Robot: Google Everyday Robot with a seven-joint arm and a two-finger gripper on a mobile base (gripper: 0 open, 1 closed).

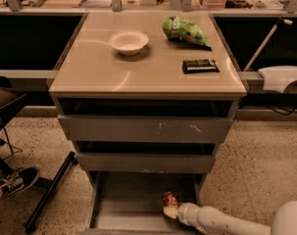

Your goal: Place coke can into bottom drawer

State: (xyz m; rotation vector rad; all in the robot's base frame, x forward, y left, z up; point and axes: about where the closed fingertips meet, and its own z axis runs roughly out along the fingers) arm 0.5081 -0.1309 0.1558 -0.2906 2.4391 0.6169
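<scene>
**Coke can reaches the bottom drawer in a robot's grip**

On the cabinet top [89,72], a white bowl [128,42] looks empty, with a green chip bag [185,31] and a flat black bar [200,65] to its right. The two upper drawers [145,129] show only dark gaps, their contents hidden. Below, the pulled-out bottom drawer [128,207] has a bare grey floor on its left. At its right side the coke can [169,199] is pinched in the gripper [171,208], though whether it touches the floor cannot be told. The placing step appears nearly done. The next move likely calls for settling the can, letting go, and drawing the arm [221,222] back past the right rail.
</scene>
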